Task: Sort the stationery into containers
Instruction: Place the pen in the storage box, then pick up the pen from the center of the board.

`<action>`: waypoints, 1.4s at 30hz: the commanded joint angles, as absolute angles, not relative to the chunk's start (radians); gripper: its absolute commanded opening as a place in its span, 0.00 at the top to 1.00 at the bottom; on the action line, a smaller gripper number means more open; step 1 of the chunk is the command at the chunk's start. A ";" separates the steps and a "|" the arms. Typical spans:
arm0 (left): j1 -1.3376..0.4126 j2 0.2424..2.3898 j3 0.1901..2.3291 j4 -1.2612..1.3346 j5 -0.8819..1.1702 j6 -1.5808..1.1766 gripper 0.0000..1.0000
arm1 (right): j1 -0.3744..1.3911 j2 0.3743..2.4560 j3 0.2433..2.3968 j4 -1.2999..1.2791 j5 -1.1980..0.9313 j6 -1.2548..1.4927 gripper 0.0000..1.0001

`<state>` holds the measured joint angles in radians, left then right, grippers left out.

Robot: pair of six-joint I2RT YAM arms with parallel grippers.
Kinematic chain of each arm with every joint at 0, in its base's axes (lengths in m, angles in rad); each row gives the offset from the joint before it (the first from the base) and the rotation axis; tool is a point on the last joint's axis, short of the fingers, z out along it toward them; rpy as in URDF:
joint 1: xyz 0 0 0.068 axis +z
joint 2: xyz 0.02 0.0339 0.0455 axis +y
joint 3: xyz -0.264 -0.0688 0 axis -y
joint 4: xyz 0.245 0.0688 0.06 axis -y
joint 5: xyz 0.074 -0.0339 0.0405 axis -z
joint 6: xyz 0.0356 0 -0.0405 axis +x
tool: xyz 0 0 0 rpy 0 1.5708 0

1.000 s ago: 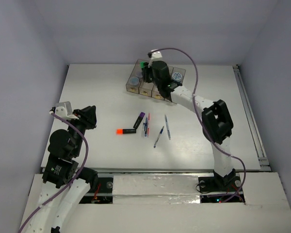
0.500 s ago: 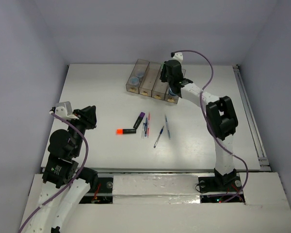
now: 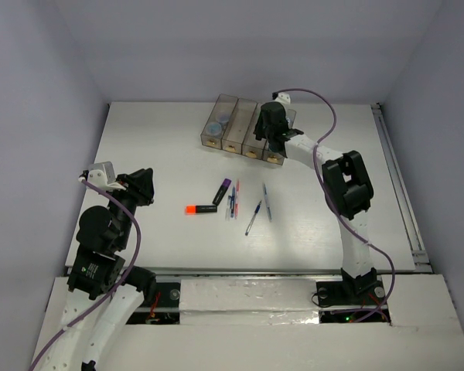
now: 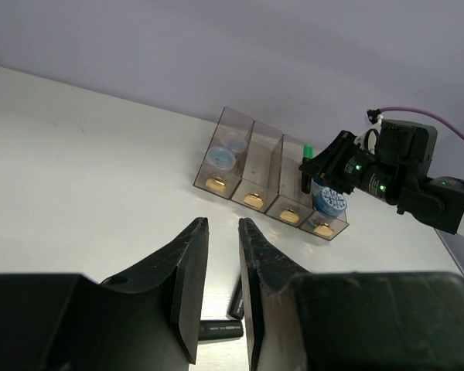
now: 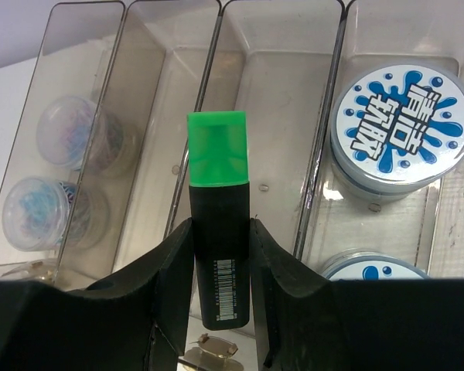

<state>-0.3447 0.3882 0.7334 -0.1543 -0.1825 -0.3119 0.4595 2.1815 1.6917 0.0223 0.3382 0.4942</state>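
Nearest you, your left gripper (image 4: 222, 226) hangs over the table (image 3: 139, 131) at about 8 o'clock from its centre. Its jaws stand a narrow slit apart with nothing between them.

At the table's centre lies the loose stationery. There is an orange highlighter (image 3: 199, 209) with a black barrel, and a purple highlighter (image 3: 223, 189) just off its 1 o'clock end. A pair of pens (image 3: 233, 201), pink and blue, lies against the purple one's 3 o'clock side. A blue pen (image 3: 253, 218) and a second blue pen (image 3: 267, 202) lie farther toward 3 o'clock. No writing on these can be read.

At 12 o'clock stands the row of four smoky bins (image 3: 237, 124), each with a tan end piece (image 4: 254, 200) facing you. The bin at the 9 o'clock end holds two clear round rolls (image 5: 69, 131) with bluish contents. The bin at the 3 o'clock end holds a round tin (image 5: 402, 127) with a white lid, blue splashes and bold stylised blue characters that you cannot make out. A second tin (image 5: 369, 270) with the same label is half hidden.

Your right gripper (image 5: 220, 239) is clamped on the black barrel of the green highlighter (image 5: 217, 147), above the middle bins. Which bin it is over, you cannot tell. The barrel carries a white barcode label (image 5: 226, 290), its digits too small to read.
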 commanded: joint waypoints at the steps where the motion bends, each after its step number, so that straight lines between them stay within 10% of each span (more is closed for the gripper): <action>1: -0.339 0.385 0.739 -0.104 -0.169 -0.301 0.80 | 0.449 2.175 1.710 0.049 0.341 0.518 0.68; 5: -0.339 0.385 0.739 -0.104 -0.169 -0.301 0.80 | 0.449 2.171 1.706 0.054 0.334 0.512 0.75; 10: -0.339 0.385 0.739 -0.103 -0.167 -0.302 0.80 | 0.449 2.172 1.717 0.034 0.325 0.508 0.41; 15: -0.339 0.385 0.739 -0.104 -0.167 -0.302 0.80 | 0.449 2.126 1.691 0.051 0.292 0.474 0.40; 18: -0.339 0.387 0.741 -0.101 -0.167 -0.301 0.80 | 0.449 2.030 1.589 0.144 0.165 0.419 0.62; 19: -0.339 0.388 0.741 -0.101 -0.167 -0.302 0.80 | 0.462 2.004 1.559 0.196 0.108 0.401 0.93; 20: -0.339 0.388 0.741 -0.101 -0.167 -0.302 0.80 | 0.471 1.981 1.505 0.215 0.006 0.384 1.00; 27: -0.339 0.388 0.741 -0.101 -0.173 -0.301 0.82 | 0.676 1.852 1.393 0.120 -0.377 0.094 1.00; 30: -0.339 0.388 0.742 -0.101 -0.179 -0.302 0.92 | 0.790 1.848 1.376 0.031 -0.471 0.037 0.83; 34: -0.339 0.388 0.741 -0.106 -0.199 -0.304 0.98 | 0.890 1.896 1.385 -0.076 -0.402 -0.044 0.29; 42: -0.339 0.382 0.741 -0.103 -0.187 -0.308 0.92 | 0.936 1.977 1.462 -0.208 -0.309 -0.144 0.21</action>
